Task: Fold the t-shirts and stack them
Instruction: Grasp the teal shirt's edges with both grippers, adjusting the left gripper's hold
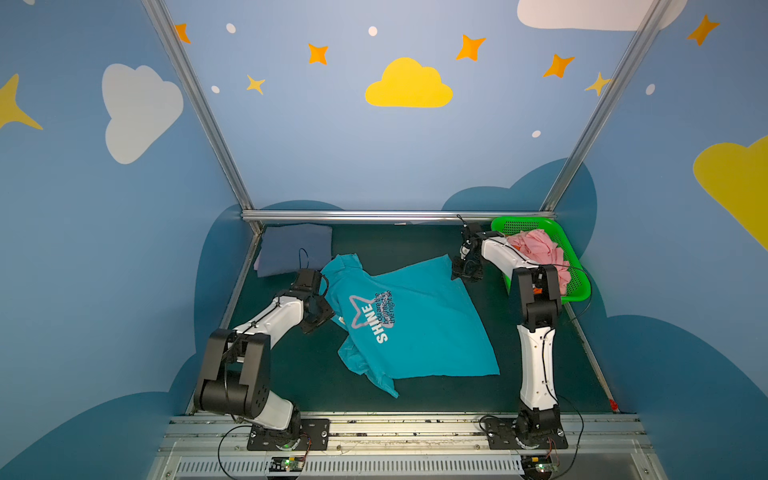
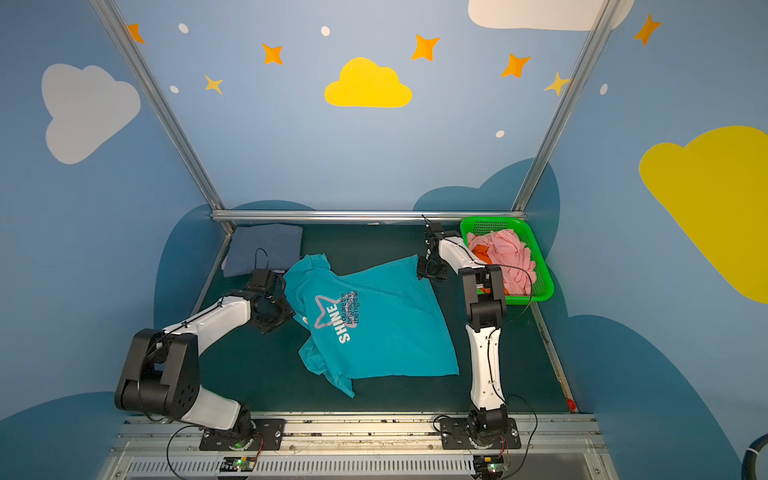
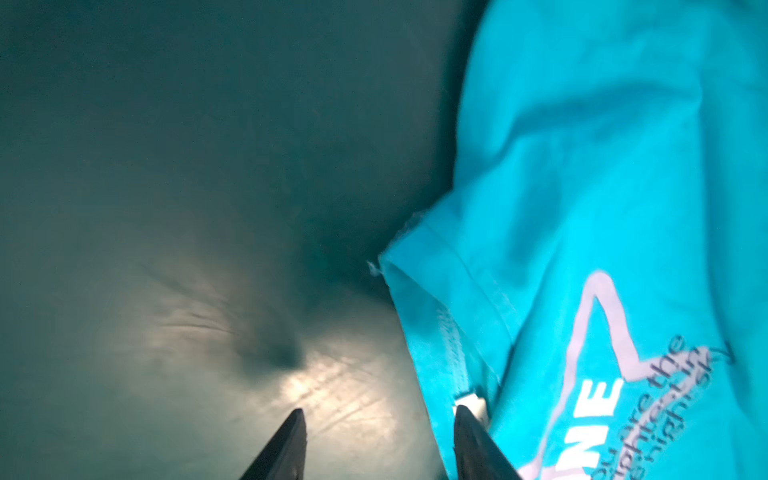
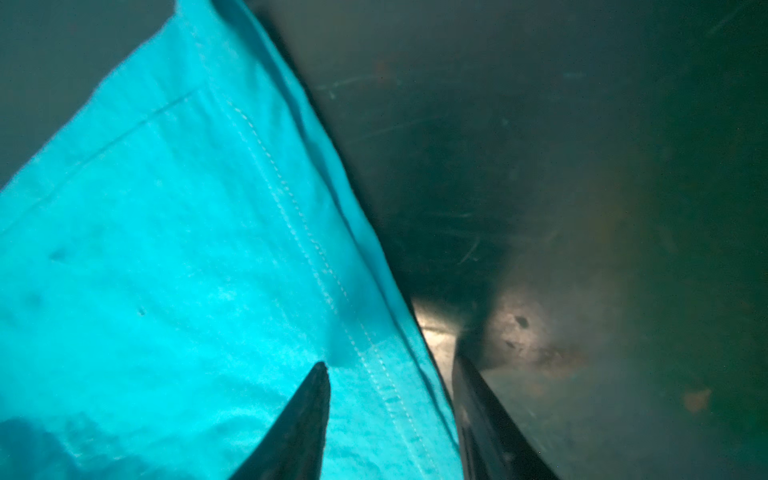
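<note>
Now: teal t-shirt (image 1: 428, 332) reads "SHINE, you are the brightest in the night sky".
Left tool (image 3: 379, 411) spread beside collar; right tool (image 4: 390, 361) spread astride hem.

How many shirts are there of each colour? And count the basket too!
1 teal t-shirt, spread out
1 slate-blue t-shirt, folded
1 pale lavender t-shirt, only an edge showing under the blue one
1 pink t-shirt, heaped in the green basket, maybe more than one
1 orange t-shirt, just a bit peeking out of it
1 green basket
Total: 6 things, 5 of them shirts
</note>
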### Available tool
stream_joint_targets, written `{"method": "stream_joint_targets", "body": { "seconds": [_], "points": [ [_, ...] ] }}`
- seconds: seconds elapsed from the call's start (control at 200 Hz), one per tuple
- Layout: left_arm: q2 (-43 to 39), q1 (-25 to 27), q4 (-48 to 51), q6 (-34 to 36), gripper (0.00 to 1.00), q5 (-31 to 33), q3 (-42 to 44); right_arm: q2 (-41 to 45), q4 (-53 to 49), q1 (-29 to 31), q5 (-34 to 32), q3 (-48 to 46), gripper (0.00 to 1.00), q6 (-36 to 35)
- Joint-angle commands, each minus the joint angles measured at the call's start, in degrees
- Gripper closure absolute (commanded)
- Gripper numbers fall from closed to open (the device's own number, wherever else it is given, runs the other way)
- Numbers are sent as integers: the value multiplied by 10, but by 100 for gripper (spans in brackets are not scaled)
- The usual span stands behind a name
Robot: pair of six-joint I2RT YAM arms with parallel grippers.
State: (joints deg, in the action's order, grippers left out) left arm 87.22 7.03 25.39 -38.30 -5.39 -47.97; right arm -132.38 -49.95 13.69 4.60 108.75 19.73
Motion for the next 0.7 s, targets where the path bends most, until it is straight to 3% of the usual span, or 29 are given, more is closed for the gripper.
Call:
{"method": "stream_joint_targets", "body": {
  "seconds": [0.0,0.386,0.541,0.696],
  "points": [
    [31,2,-30,-16,44,-20,3,22,-15,2,8,-4,51,8],
    [135,12,-35,-24,55,-13,-50,23,-26,2,-3,-3,53,2],
    [147,19,-12,-19,84,-1,-73,20,-25,3,-3,-6,54,2],
    [144,19,19,-7,96,16,-91,15,-25,2,-2,-7,55,2]
  ]
}}
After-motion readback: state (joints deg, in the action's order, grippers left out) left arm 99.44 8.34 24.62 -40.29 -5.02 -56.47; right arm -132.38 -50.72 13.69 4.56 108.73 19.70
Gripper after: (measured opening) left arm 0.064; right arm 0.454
